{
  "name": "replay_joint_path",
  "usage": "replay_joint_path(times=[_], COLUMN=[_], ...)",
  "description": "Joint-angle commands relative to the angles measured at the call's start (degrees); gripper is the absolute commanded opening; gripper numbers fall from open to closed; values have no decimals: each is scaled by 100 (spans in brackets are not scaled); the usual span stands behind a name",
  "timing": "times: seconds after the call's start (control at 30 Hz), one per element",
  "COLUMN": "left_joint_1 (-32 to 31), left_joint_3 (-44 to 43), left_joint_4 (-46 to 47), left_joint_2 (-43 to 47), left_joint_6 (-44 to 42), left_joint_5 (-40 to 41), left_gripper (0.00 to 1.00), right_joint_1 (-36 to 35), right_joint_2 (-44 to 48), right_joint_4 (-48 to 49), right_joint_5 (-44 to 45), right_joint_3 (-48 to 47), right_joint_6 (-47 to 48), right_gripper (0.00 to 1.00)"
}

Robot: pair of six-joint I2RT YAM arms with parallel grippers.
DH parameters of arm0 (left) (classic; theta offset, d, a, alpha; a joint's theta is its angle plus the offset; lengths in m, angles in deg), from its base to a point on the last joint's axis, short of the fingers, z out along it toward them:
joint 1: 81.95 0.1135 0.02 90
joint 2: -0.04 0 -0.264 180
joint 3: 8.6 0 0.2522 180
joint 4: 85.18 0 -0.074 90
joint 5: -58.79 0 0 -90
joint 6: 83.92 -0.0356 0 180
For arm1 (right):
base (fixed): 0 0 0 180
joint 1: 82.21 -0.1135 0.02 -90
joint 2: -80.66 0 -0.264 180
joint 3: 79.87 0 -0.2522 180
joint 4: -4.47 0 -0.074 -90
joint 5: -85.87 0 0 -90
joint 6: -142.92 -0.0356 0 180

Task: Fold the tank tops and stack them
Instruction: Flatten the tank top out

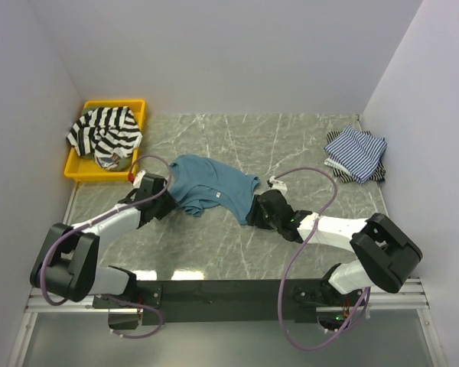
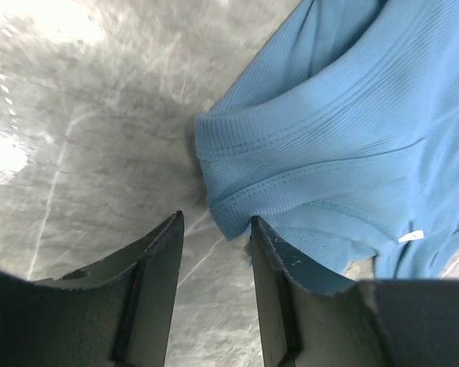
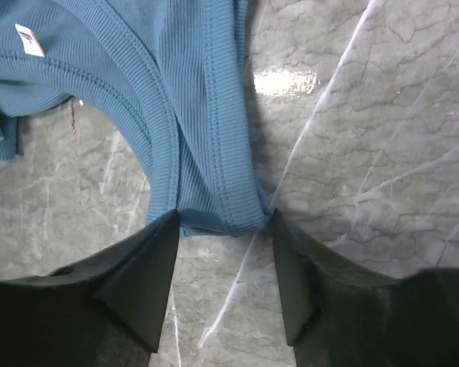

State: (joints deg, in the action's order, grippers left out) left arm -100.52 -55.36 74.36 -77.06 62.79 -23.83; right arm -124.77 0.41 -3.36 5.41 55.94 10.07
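We are working on the teal top [image 1: 214,187], which is lying crumpled and unfolded in the middle of the table [image 1: 306,138]. It is well apart from the striped top [image 1: 105,131] in the tray [image 1: 76,170] and from the thin-striped tops [image 1: 356,153] at the far right.

Our left gripper [image 2: 216,219] is sitting low at the top's left edge with its jaws apart. Bare table is showing between them, and the hem [image 2: 237,200] is only just meeting the tip of one finger, so nothing is being held there. Our right gripper [image 3: 223,216] is straddling the end of a strap [image 3: 214,153], also with its jaws apart. The strap is filling the gap between the fingertips, and we are judging it as not yet pinched.

The left side is worrying us most. With so little cloth inside the jaws, a close is likely to catch only table, or to nip one layer of the rolled hem and let it slip. On the right, the strap is lying doubled and twisted, so a grip there may be taking one layer, or may be locking the twist into the fold. If only one side is holding when we lift, the top is going to swing and bunch rather than spread flat
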Motion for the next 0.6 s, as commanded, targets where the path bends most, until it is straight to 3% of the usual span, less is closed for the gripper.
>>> replay_joint_path(times=[0.0,0.17,0.57], left_joint_1=[20,169,257], left_joint_3=[21,153,-40], left_joint_4=[126,361,1135], left_joint_2=[362,327,-463], left_joint_6=[-19,33,33], left_joint_5=[369,370,440], left_gripper=[46,46,40], right_joint_1=[-33,-32,-33], right_joint_2=[-26,53,325], right_joint_4=[66,-136,-479], right_joint_5=[250,364,496], right_joint_3=[-41,-147,-217], right_joint_6=[-109,-92,-30], right_gripper=[54,26,1])
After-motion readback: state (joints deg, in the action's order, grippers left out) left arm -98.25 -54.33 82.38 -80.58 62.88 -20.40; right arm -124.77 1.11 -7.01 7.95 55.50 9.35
